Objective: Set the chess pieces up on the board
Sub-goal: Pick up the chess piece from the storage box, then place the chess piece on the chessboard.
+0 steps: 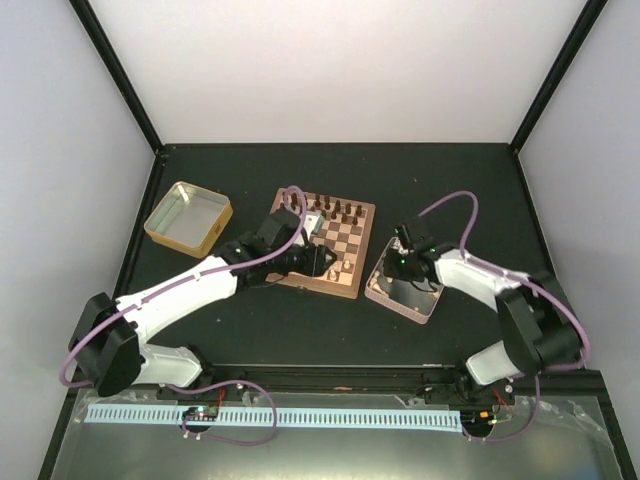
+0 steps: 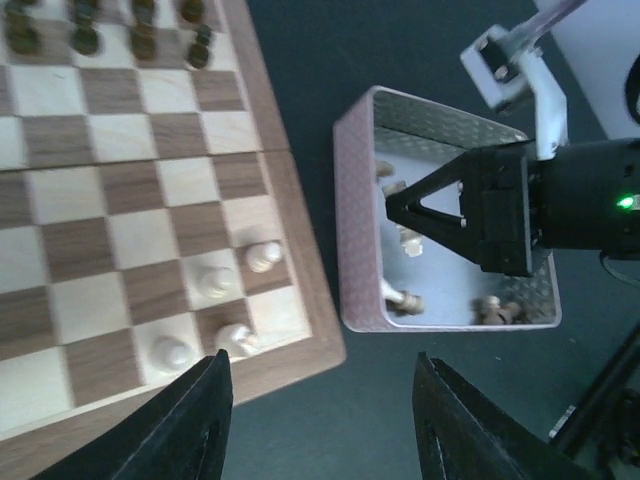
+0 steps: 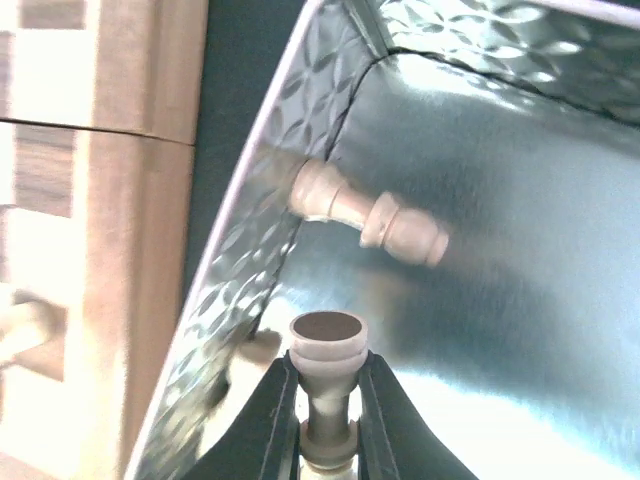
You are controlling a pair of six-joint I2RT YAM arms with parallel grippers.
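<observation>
While the right fingers (image 3: 322, 430) pinch narrow on a tan chess piece (image 3: 325, 345) inside the pink tin (image 3: 250, 200), piece's long axis runs 6-to-12 o'clock in line with them, flat end out. Board (image 2: 305, 290) sits at 9 o'clock of tin on the tabletop (image 2: 300, 60), just beside. Left fingers (image 2: 320, 430) spread wide, empty, over board's near corner by four standing men (image 2: 215, 282). Left arm nearer board; right has the piece. Spare piece (image 3: 370, 215) lies flat in tin.

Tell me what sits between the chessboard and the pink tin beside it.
Nothing but a narrow strip of bare dark table separates the board from the tin; the left wrist view shows it plainly.
</observation>
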